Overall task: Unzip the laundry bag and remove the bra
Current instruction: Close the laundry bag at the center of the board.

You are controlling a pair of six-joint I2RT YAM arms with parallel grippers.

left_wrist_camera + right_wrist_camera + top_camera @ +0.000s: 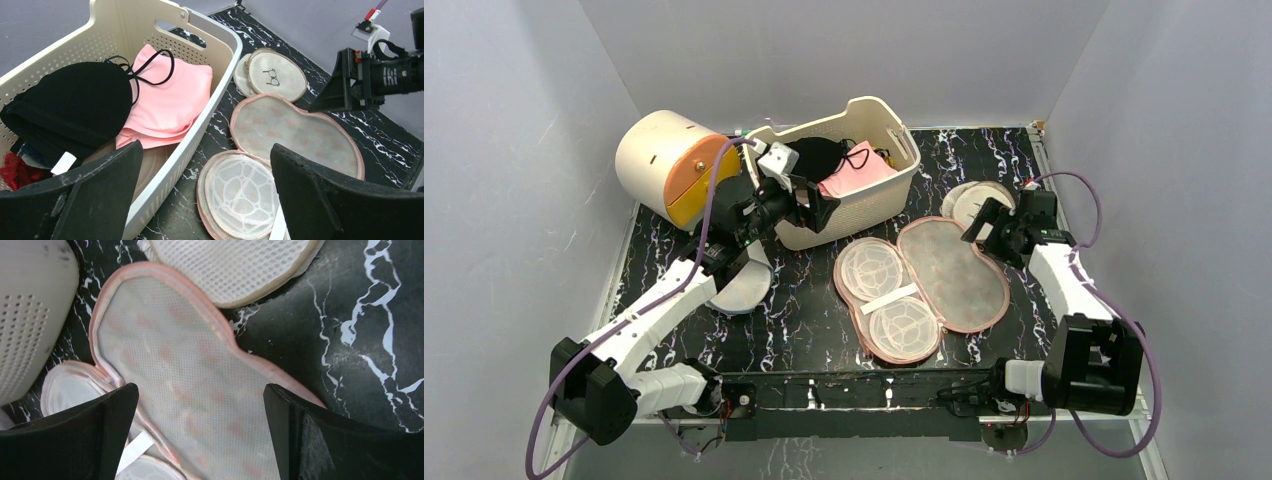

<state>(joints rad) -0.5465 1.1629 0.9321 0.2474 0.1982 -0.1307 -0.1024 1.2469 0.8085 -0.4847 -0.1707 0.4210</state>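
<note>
Laundry bag: I see the peanut-shaped beige mesh laundry bag with pink trim (pixel 921 287) lying unzipped and spread flat in two halves on the black marbled bench (pixel 814 300), just right of the basket; no garment shows inside it

Bra: the black moulded-cup bra with thin straps (pixel 70 107) sits in the cream perforated plastic basket (pixel 864 215), on top of a folded pink garment (pixel 172 107), at the back, just left of the middle of the scene

Left gripper: my left gripper (pixel 207 195) hangs over the basket's near rim, left of centre, jaws wide apart and holding nothing

Right gripper: my right gripper (pixel 200 430) hovers above the far right lobe of the bag, jaws apart, nothing between them

Other items: two round beige mesh discs (pixel 977 203) lie at the far right, close beside the bag; a white dome-shaped mesh bag (pixel 742 285) lies under my left arm

Step in hand: I judge the unzipping finished and the bra out of the bag and delivered to the basket, so the task looks essentially complete

Next move: I would pull both arms clear, lifting the left one straight off the basket rim so a finger does not snag a strap
</note>
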